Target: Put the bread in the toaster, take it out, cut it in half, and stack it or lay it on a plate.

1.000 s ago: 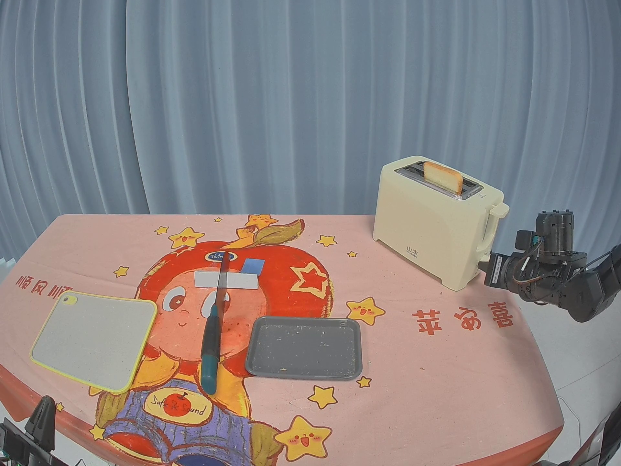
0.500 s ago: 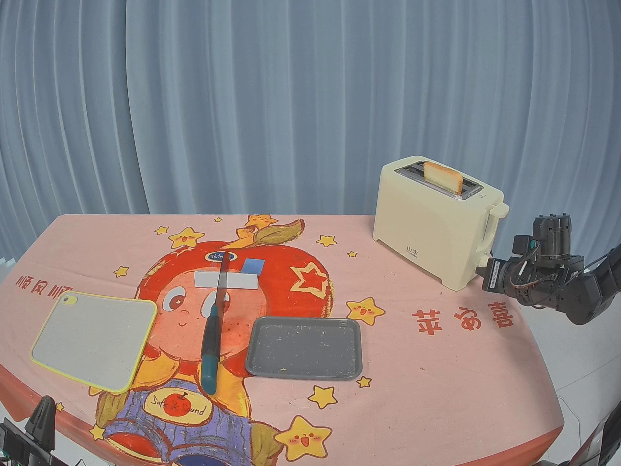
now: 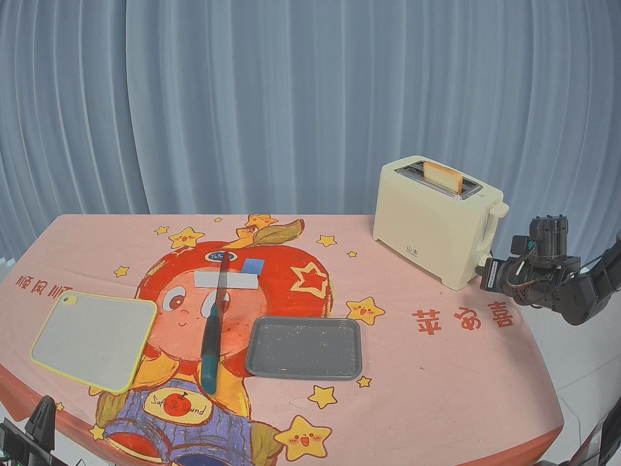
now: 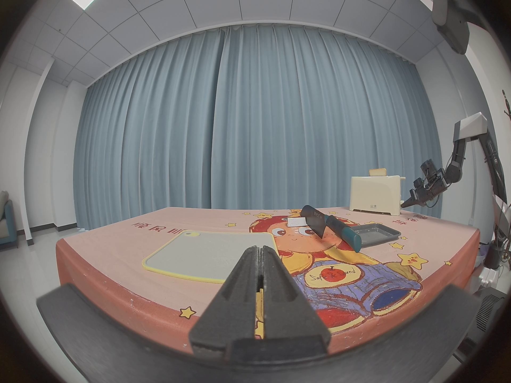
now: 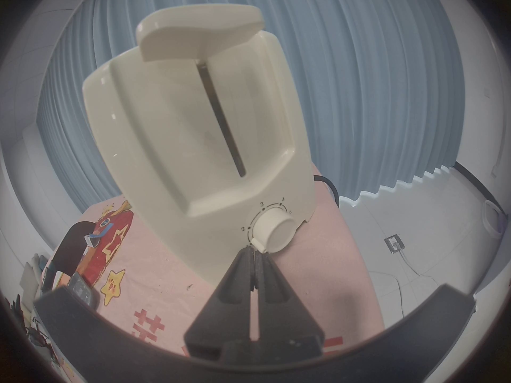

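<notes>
Beside the toaster, the right gripper, fingers pressed together, has edged closer

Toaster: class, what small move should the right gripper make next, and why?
Probably raise the right gripper to the lever and press it down. The bread stands high in the toaster slot, the lever sits at the top of its track, and the shut gripper points at the dial, below the lever.
</notes>
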